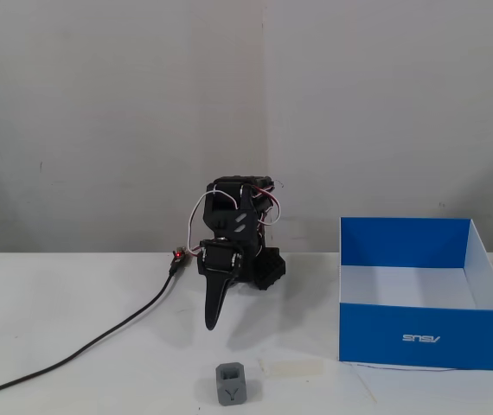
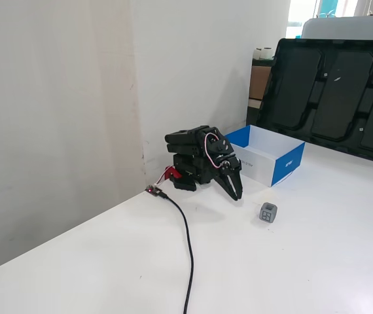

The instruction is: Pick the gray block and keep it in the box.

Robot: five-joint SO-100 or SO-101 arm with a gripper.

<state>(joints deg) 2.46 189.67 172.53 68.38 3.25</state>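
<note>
The gray block [image 1: 232,385] [image 2: 268,212] stands alone on the white table in front of my arm, a small cube with a recessed top. The blue box [image 1: 418,291] [image 2: 267,154] is open-topped, white inside, and holds nothing that I can see. My black arm is folded low against the wall. Its gripper [image 1: 211,324] [image 2: 237,195] points down toward the table, fingers together, shut on nothing. The block lies a short way in front of the fingertips and apart from them, and the box is further to the right in a fixed view.
A black cable [image 1: 99,341] [image 2: 188,245] runs from the arm's base across the table. A pale tape strip [image 1: 291,367] lies flat between block and box. A large black tray [image 2: 334,98] leans behind the box. The wall stands close behind the arm.
</note>
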